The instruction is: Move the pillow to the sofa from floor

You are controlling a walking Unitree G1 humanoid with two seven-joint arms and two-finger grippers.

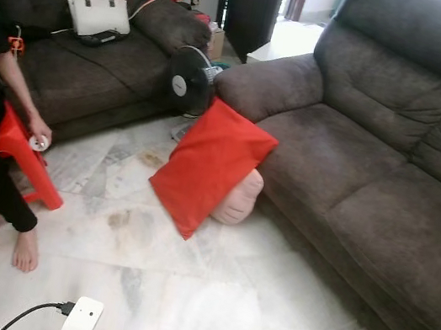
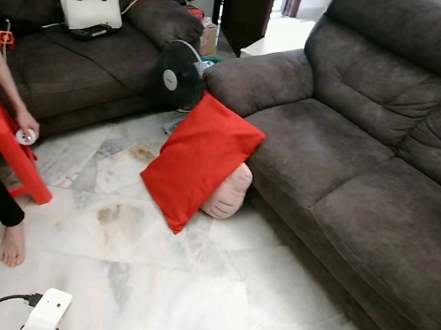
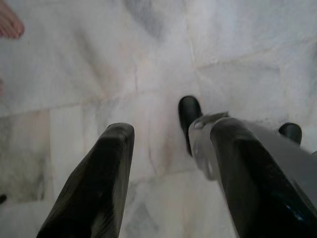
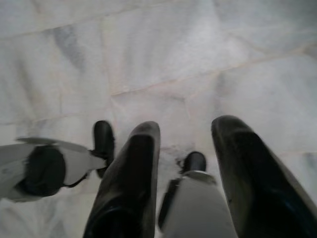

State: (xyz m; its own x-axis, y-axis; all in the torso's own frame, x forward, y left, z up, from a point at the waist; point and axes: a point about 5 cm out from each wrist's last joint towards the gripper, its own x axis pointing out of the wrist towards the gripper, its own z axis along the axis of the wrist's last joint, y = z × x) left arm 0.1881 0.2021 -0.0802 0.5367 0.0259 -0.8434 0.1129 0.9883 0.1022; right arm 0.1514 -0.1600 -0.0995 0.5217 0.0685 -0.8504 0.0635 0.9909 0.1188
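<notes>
Marble floor (image 1: 180,295) bears a red pillow (image 1: 210,166), fan (image 1: 188,84) and red stool (image 1: 21,156).

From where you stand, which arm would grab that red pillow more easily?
Neither has a real edge yet. The red pillow leans on the sofa roughly straight ahead, while the left gripper and right gripper both hang open over bare floor.

Two sofas (image 1: 392,161); two pillows, one red (image 1: 207,167), one seemingly beige (image 1: 240,198); one fan (image 1: 188,82); one handbag (image 1: 98,13).
</notes>
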